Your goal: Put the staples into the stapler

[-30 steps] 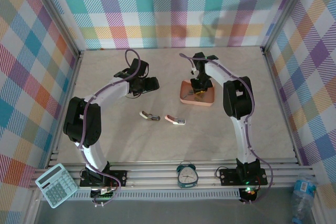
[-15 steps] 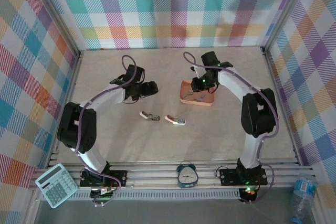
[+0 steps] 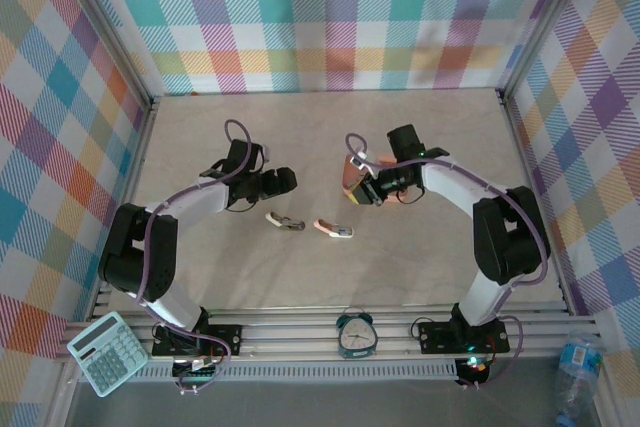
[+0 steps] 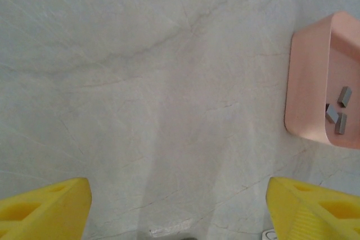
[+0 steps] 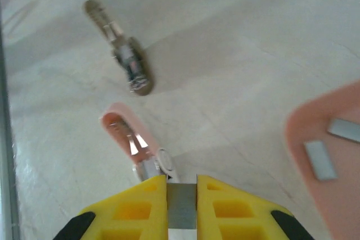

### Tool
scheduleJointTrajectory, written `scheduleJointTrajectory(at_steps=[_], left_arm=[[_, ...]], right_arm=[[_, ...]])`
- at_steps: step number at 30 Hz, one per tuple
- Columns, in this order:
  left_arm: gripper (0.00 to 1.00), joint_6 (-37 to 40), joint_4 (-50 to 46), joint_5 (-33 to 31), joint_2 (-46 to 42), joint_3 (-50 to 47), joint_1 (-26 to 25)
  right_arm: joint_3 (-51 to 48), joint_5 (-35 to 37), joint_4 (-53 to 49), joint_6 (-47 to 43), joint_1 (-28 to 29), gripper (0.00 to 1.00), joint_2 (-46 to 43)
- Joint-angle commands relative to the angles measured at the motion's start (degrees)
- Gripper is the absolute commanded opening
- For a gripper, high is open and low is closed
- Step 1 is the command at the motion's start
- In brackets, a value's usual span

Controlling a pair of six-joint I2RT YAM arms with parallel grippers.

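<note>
One grey staple strip (image 5: pixel 181 209) is pinched between the closed fingers of the right gripper (image 5: pixel 181 182); the pink stapler (image 5: pixel 130 137) lies just ahead of it and a second, darker stapler (image 5: pixel 121 54) farther off. Three more strips (image 4: pixel 332 113) lie loose in the pink tray (image 4: pixel 309 82). The left gripper (image 4: pixel 179 189) stands wide open over the table (image 4: pixel 140 82), gripping nothing

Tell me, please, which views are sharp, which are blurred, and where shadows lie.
Right wrist: the staple strip in the right pincer is sharp, the far stapler is soft, with a shadow beside it. Left wrist: the pink tray and marble table are clear, and a faint shadow band runs down the middle. Top external: even light, no glare.
</note>
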Motion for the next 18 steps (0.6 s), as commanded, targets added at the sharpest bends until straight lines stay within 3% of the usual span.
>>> scheduleJointTrajectory(at_steps=[1,18], left_arm=[[0.81,1.4,4.0,1.9,-2.6,-1.9,0.7],[0.81,-1.3,6.7,-1.7,-8.8,-7.6,2.2]], right_arm=[[-2.7,-6.7,0.0,-14.1,1.7,0.15,-2.3],[-2.3,2.8,-4.3,-23.1,7.9,0.14,1.2]])
